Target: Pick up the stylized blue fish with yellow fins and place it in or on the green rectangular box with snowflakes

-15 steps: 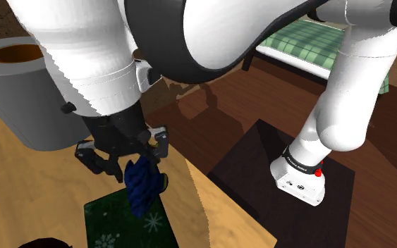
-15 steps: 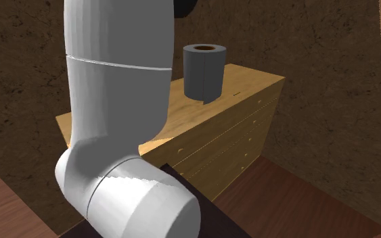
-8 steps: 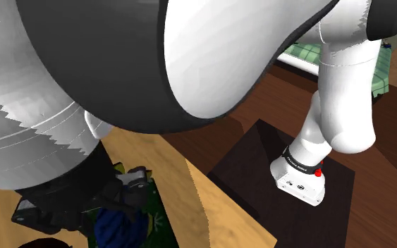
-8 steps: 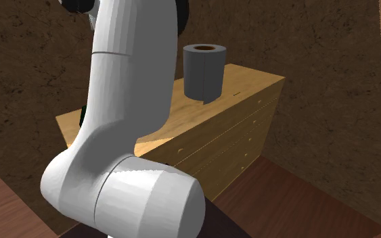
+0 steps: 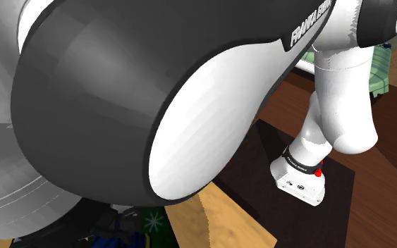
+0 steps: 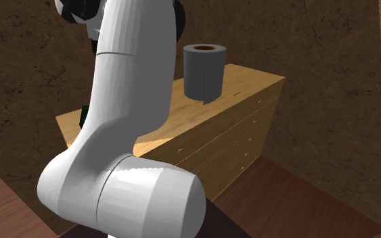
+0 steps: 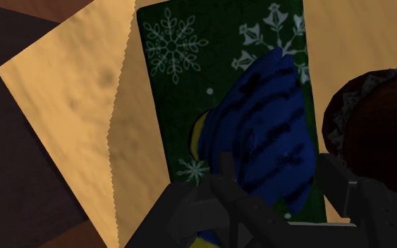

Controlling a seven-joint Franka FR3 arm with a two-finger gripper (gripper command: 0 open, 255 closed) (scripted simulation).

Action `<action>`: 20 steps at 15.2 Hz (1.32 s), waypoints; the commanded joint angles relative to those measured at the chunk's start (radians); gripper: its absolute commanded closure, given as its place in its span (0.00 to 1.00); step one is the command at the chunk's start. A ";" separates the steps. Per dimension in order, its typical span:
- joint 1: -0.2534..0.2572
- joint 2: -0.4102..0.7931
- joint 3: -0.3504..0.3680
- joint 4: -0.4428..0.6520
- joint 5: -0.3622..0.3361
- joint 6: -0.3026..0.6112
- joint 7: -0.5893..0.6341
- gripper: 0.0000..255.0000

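In the wrist view, the blue fish [image 7: 267, 141], dark-striped with a yellow fin at its edge, sits between my gripper's [image 7: 278, 189] black fingers, which clasp it. Directly beneath it is the dark green box with white snowflakes [image 7: 175, 77]; whether the fish touches the lid I cannot tell. A corner of the green box [image 5: 153, 222] also peeks out under the arm in the shoulder view. A green sliver of the box [image 6: 85, 115] shows behind the arm in the second exterior view.
A dark brown round object [image 7: 376, 127] stands close beside the box. The box rests on a wooden dresser top [image 7: 63, 91] near its edge, with dark floor beyond. A grey roll [image 6: 204, 71] stands at the dresser's far end. The arm's bulk [image 5: 154, 106] blocks most of the shoulder view.
The arm has swung down and toward the shoulder camera, carrying the fish lower over the green box. The hand and fish are now mostly hidden behind the arm in that view.
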 commanded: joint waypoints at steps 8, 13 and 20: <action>-0.008 0.028 -0.016 -0.086 -0.023 0.104 0.006 1.00; -0.008 0.047 -0.028 -0.124 -0.039 0.157 0.012 1.00; -0.008 0.047 -0.028 -0.124 -0.039 0.157 0.012 1.00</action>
